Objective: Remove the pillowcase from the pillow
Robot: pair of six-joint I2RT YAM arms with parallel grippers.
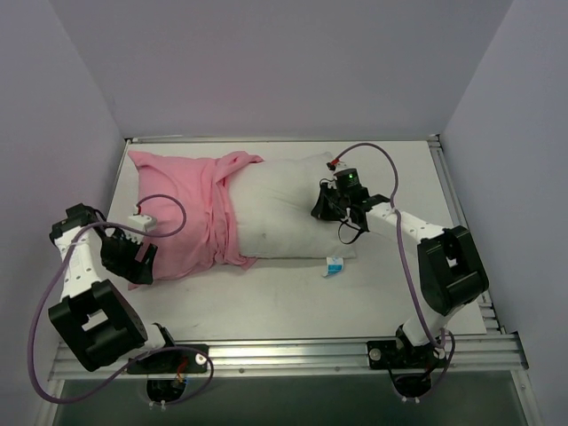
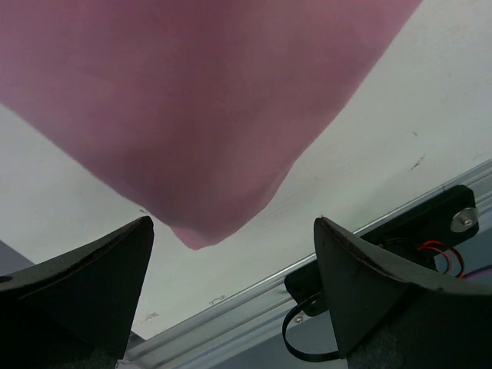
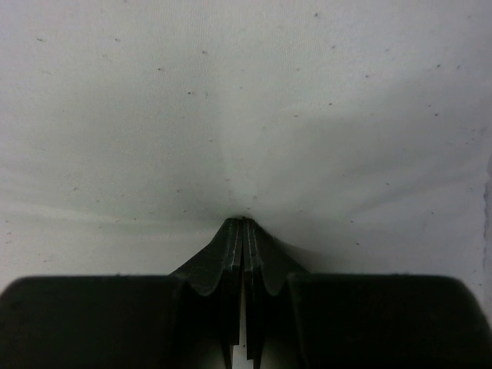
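The white pillow point(image 1: 284, 209) lies across the table, its left half inside the pink pillowcase point(image 1: 182, 209), which is bunched at its opening near the middle. A small blue-and-white tag point(image 1: 334, 264) sticks out at the pillow's near right corner. My right gripper point(image 1: 321, 206) is shut at the pillow's right end. In the right wrist view its tips point(image 3: 244, 221) pinch the white fabric point(image 3: 246, 115), and creases fan out from them. My left gripper point(image 1: 133, 257) stands open at the pillowcase's near left corner. That pink corner point(image 2: 192, 100) hangs just beyond the left gripper point(image 2: 233, 223), between its spread fingers, touching neither.
The white table point(image 1: 293, 306) is ringed by a metal rail point(image 1: 293, 353) along its near edge, also seen close below the left gripper as a rail point(image 2: 231, 307). Plain walls enclose the left, back and right sides.
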